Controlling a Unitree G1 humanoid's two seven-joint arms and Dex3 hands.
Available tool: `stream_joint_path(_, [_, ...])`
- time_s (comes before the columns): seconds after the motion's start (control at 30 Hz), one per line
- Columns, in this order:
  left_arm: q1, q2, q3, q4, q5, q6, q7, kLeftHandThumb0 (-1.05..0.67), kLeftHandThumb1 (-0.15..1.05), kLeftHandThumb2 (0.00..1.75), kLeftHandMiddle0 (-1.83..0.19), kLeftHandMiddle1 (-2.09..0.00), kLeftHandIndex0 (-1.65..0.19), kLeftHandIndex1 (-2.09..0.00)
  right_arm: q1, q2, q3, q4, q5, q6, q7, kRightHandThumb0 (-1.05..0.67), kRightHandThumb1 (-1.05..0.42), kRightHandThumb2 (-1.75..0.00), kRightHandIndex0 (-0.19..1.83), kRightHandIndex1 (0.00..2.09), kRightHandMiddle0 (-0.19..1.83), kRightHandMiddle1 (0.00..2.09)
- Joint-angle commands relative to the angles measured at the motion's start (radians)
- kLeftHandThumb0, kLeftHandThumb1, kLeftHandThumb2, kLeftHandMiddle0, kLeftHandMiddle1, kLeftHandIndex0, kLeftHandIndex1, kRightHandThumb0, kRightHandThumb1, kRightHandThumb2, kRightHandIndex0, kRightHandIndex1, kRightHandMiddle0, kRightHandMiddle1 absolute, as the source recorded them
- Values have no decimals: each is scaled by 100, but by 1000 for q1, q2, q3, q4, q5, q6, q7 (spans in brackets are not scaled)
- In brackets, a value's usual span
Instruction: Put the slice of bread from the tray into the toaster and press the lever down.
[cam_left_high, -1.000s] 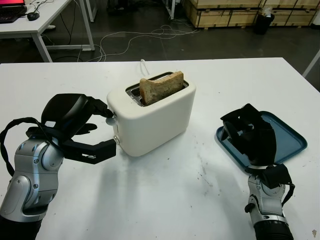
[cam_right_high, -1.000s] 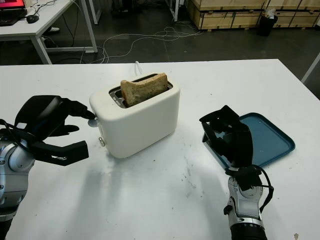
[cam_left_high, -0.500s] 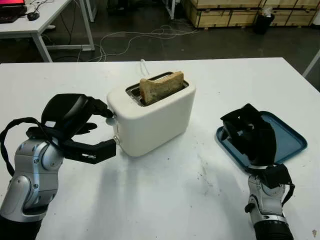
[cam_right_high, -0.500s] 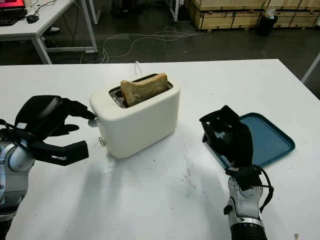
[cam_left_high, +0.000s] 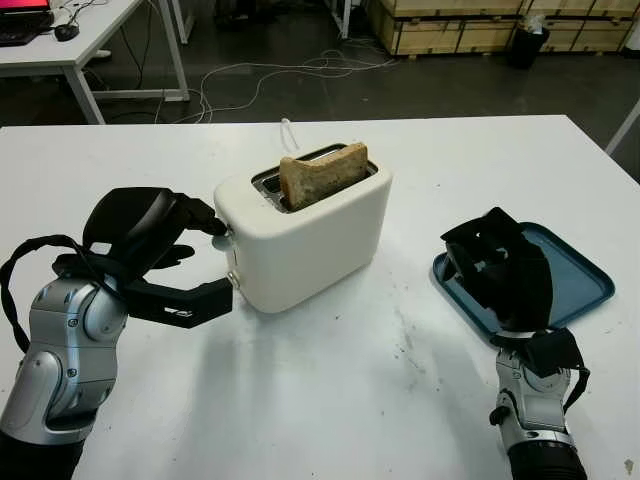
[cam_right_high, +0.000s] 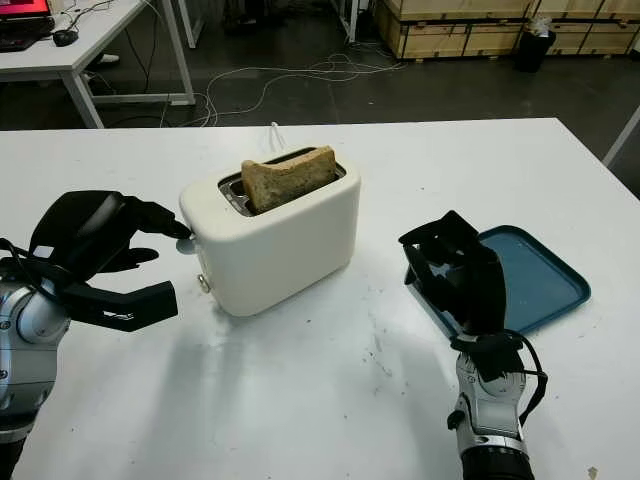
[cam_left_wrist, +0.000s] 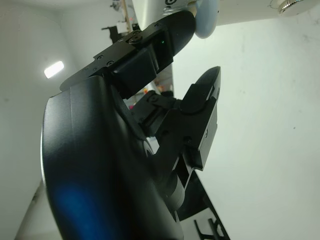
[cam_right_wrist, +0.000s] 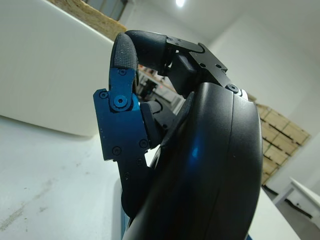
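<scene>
A: Where was the bread (cam_left_high: 322, 174)?

B: It stood upright in the toaster (cam_left_high: 305, 238), in the slot nearer the robot, its upper half poking out above the top. The toaster sat on the white table (cam_left_high: 330, 400), turned at an angle.

A: And the lever (cam_left_high: 227, 238)?

B: It was on the toaster's left end, high up on that face. The left hand (cam_left_high: 150, 240) was right at it. One fingertip (cam_left_high: 214, 226) touched the pale knob from above; the wrist view showed the same contact. The thumb (cam_left_high: 185, 303) reached forward lower down, beside the toaster's bottom corner.

A: Was that hand gripping anything?

B: No, it held nothing. The fingers were bent toward the lever, one pressing on top of it, none wrapped round it.

A: The right hand (cam_left_high: 498, 270)?

B: It was raised over the near left corner of the blue tray (cam_left_high: 575, 280), on the table's right side, well apart from the toaster. Its fingers were curled in, and there was nothing in them
</scene>
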Motion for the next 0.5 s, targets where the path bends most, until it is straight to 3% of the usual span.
stream_joint_path(0.0, [-2,-9,-12,-13,-16,-12,6,15,88,0,-104,-156,-106,-1,-11,0,-1,5,9,0,4,-36,-92,-30,96,175,63,175])
stream_joint_path(0.47, [4,-21,-8,-33,-20,-29,46,19,87,0,-104,-161,-107,-1,-11,3,-3,4,8,-2,1,-37,-92,-30,96,175,63,175])
